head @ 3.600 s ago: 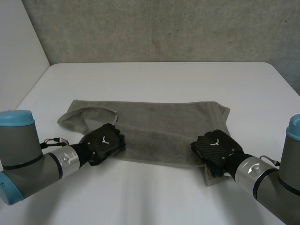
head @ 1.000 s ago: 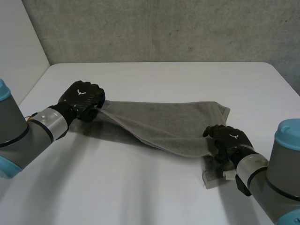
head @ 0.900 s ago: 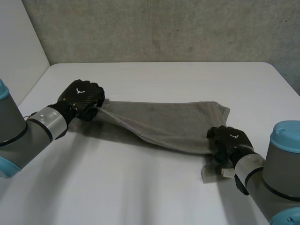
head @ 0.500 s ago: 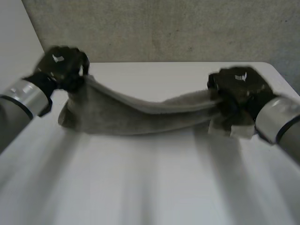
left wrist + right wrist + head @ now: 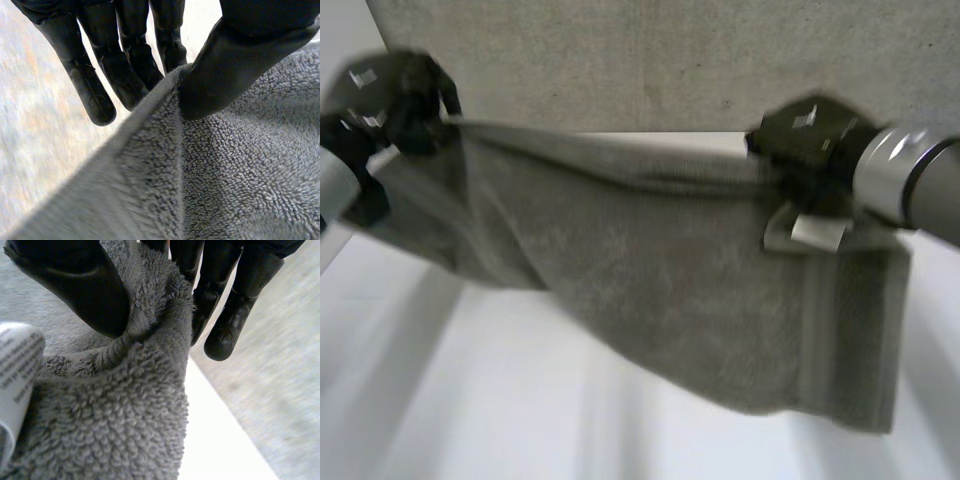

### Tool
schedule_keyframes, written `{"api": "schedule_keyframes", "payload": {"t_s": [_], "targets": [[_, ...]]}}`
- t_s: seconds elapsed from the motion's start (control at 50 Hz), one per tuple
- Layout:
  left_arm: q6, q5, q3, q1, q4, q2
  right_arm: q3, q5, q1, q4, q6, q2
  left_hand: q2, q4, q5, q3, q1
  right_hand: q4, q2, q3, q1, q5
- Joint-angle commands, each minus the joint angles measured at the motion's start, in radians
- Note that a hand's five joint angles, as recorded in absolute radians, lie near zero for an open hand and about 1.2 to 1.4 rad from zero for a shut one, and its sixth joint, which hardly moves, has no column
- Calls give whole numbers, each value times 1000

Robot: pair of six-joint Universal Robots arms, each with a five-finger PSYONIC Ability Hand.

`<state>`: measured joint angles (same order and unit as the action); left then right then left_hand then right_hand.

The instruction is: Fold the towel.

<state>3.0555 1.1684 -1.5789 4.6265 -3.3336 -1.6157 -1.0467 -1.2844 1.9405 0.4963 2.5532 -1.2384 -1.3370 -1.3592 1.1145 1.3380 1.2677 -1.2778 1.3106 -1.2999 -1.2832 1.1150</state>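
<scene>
The grey towel hangs in the air above the white table, stretched between my two hands. My left hand pinches the top edge at its left corner; in the left wrist view the thumb presses the towel against the fingers. My right hand holds the top edge near the right corner; in the right wrist view the thumb and fingers pinch a bunched fold of towel. A white label dangles under the right hand. The towel's lower edge sags down toward the right.
A grey wall stands behind the table. Bare tabletop lies in front of and under the hanging towel.
Both hands have risen from the table, lifting the towel's near edge high so that it now hangs spread between them. The right hand closed on the towel.
</scene>
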Motion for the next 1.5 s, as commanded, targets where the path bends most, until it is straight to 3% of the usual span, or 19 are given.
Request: {"api": "schedule_keyframes", "payload": {"t_s": [0.02,0.08,0.12,0.16,0.4,0.64,0.76,0.82,1.06,1.16,1.22,1.24,1.26,1.28,1.32,1.5], "targets": [[8,-3,-96,-24,-7,-137,-131,7,0,-39,-51,155,-59,-37,107,58,129,42,-75,64,47,-54],[8,-3,-105,-46,-7,-183,-159,2,-2,-67,-91,195,-59,-37,107,58,129,209,-242,231,215,-221],[8,-3,-112,-52,-6,-197,-196,0,0,-91,-94,203,-59,-37,107,58,129,461,-494,483,466,-473],[9,-3,-119,-54,-6,-205,-220,2,0,-105,-88,200,-59,-37,107,58,129,494,-527,516,499,-506],[9,-1,-145,-54,-9,-196,-374,-4,15,-303,71,160,-59,-37,107,58,129,535,-568,557,541,-547],[8,1,-164,-54,-11,-193,-486,-151,9,-481,104,157,-59,-37,107,58,129,488,-521,510,494,-500],[8,-1,-162,-48,-14,-191,-504,-222,1,-510,104,73,-59,-37,107,58,129,418,-450,440,423,-429],[8,-1,-165,-48,-15,-177,-518,-224,1,-509,105,16,-59,-37,107,58,129,561,-594,583,566,-573],[8,-1,-179,-55,-24,-162,-605,-216,17,-571,145,57,-59,-37,107,58,129,565,-597,587,570,-576],[8,-1,-182,-54,-35,-162,-613,-220,15,-613,147,92,-59,-37,107,58,129,538,-571,560,543,-550],[8,-1,-182,-54,-35,-162,-610,-219,15,-622,153,96,-59,-37,107,58,129,403,-436,425,408,-415],[8,-1,-181,-52,-35,-162,-602,-216,6,-622,153,91,-59,-37,107,58,129,197,-229,219,202,-208],[8,-1,-181,-52,-35,-162,-602,-216,6,-622,153,91,-59,-37,107,58,129,195,-227,217,200,-206],[8,-1,-179,-49,-35,-162,-593,-210,3,-617,153,80,-59,-37,107,58,129,-38,5,-16,-33,26],[9,-1,-176,-46,-35,-161,-582,-208,6,-614,148,66,-59,-37,107,58,129,-118,86,-96,-113,107],[5,-3,-80,-14,-26,-70,-425,-193,3,-527,139,-258,-59,-37,107,58,129,-118,86,-96,-113,107]]}}
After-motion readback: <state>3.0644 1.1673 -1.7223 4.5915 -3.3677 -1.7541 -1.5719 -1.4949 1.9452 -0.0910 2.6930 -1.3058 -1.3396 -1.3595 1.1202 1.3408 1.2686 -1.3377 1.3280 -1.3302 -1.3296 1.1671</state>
